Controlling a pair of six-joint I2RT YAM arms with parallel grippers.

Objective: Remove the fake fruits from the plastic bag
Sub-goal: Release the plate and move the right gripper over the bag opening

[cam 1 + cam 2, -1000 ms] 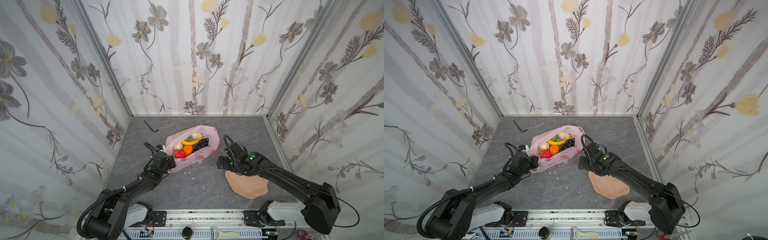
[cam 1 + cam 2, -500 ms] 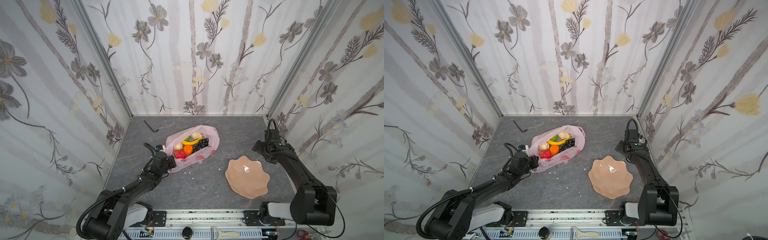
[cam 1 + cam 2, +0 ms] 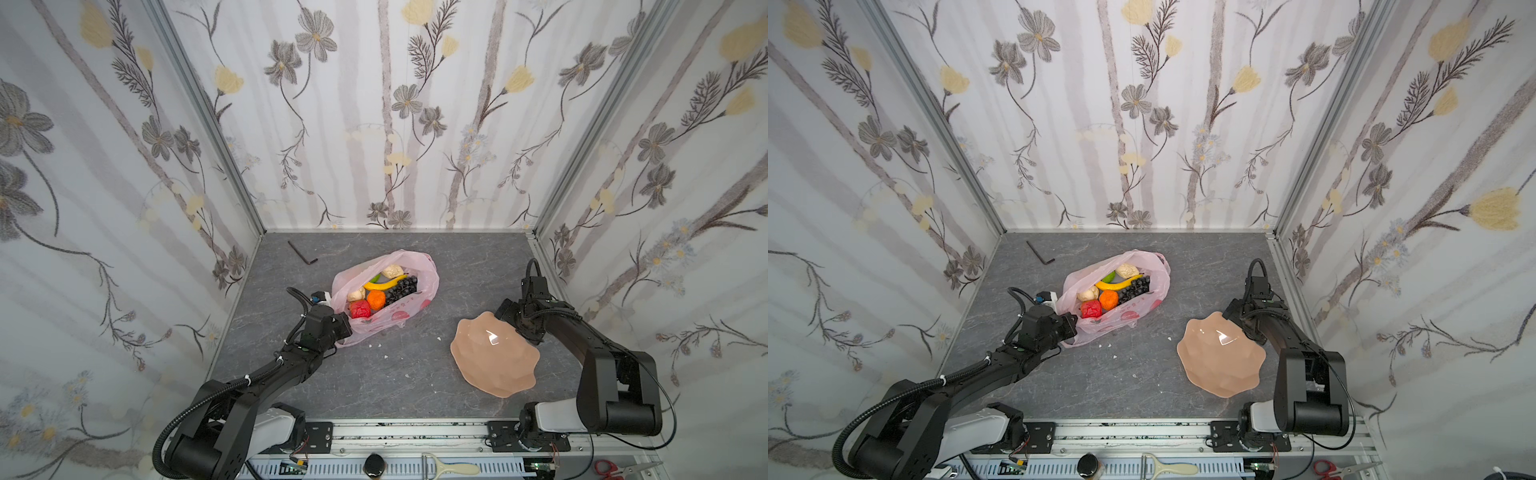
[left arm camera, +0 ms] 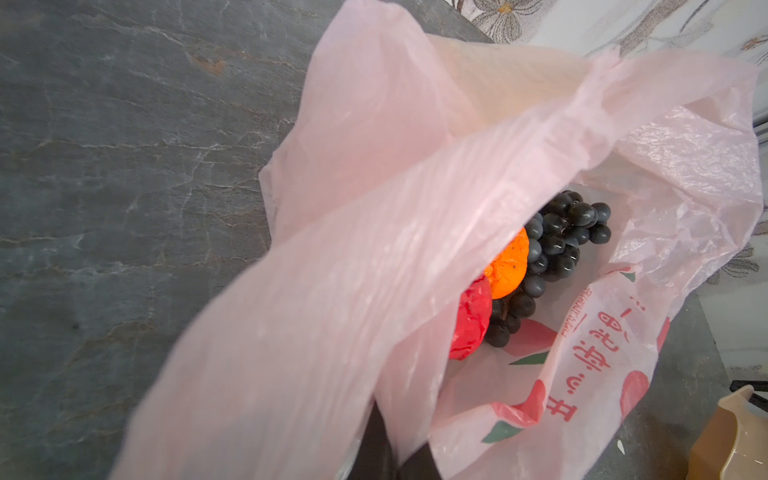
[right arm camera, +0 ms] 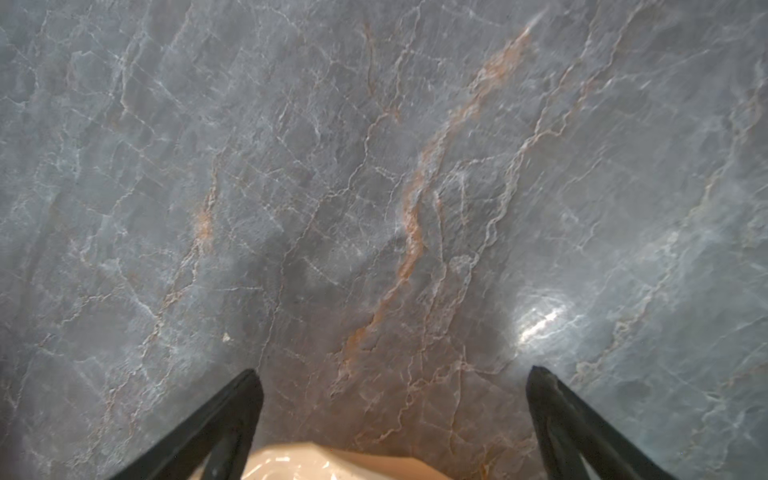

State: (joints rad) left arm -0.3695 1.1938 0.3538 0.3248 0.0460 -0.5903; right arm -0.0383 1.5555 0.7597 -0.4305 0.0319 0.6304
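The plastic bag [image 3: 409, 309] [image 3: 1144, 305] lies open at mid-table, pale pink with red prints. Inside lie the fake fruits: a yellow banana [image 3: 384, 284], dark grapes [image 3: 401, 287], an orange ball [image 3: 376, 299], a red ball [image 3: 360, 308] and two beige balls [image 3: 356, 294]. My left gripper [image 3: 345, 326] [image 4: 395, 453] is shut on the bag's near rim; the film covers its fingers. In the left wrist view the grapes [image 4: 561, 241], orange [image 4: 509, 270] and red piece [image 4: 469, 328] show through the mouth. My right gripper [image 3: 505, 309] [image 5: 392, 374] stands open and empty above bare table.
A peach scalloped dish [image 3: 494, 357] [image 3: 1221, 357] sits at the front right; its far rim [image 5: 299, 463] lies just under my right gripper. A black hex key [image 3: 302, 253] lies at the back left. White crumbs [image 3: 376, 344] dot the table. Walls close three sides.
My right arm swung away from the bag to the right wall, then came down over the dish's far rim, uncovering the dish. The left gripper and bag stayed put.
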